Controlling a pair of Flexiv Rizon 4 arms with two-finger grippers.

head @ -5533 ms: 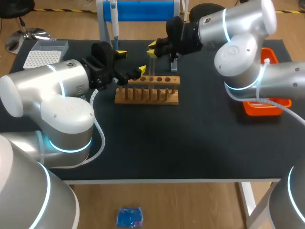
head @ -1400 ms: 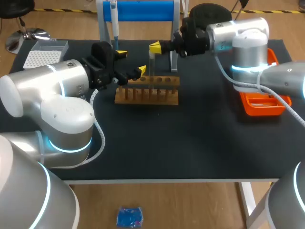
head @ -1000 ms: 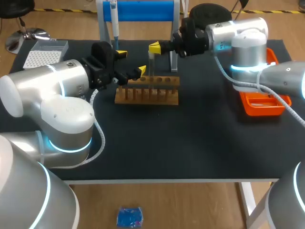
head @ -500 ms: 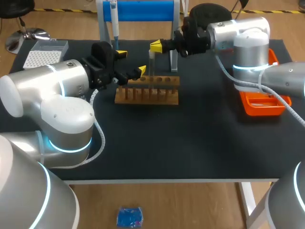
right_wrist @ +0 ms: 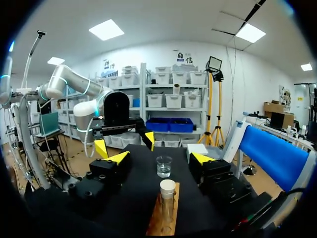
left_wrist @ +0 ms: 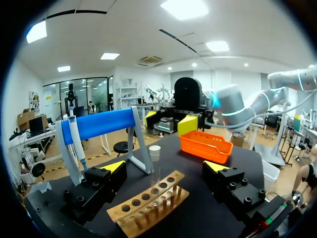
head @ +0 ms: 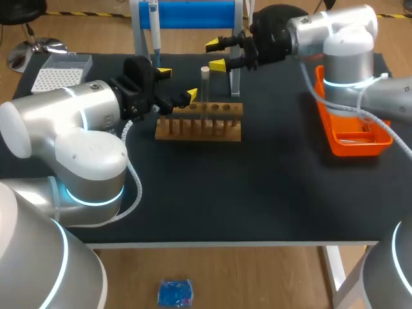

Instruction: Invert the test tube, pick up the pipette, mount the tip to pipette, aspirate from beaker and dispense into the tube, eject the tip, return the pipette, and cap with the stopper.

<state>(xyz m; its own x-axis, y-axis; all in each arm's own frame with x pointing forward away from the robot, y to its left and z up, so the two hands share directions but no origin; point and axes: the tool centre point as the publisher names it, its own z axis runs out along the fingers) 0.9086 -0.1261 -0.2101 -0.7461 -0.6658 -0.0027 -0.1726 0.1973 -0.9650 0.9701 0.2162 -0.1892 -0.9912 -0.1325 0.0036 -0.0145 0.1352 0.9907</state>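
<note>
Okay, your test tube (head: 205, 87) stands upright in the wooden rack (head: 206, 123) with the white stopper (head: 205, 69) on top, so it needs no holding. Your right gripper (head: 216, 55) hangs spread just behind it, touching nothing. Your left gripper (head: 177, 84), also spread, sits by the rack's end, probably parked clear.

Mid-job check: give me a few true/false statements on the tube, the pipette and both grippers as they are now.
1. The right gripper is shut on the test tube. False: it is open, its fingers clear of the tube.
2. The test tube stands upright in the wooden rack. True.
3. The pipette hangs on the blue stand. True.
4. The left gripper holds the pipette. False: it is open and empty, by the rack's end.
</note>
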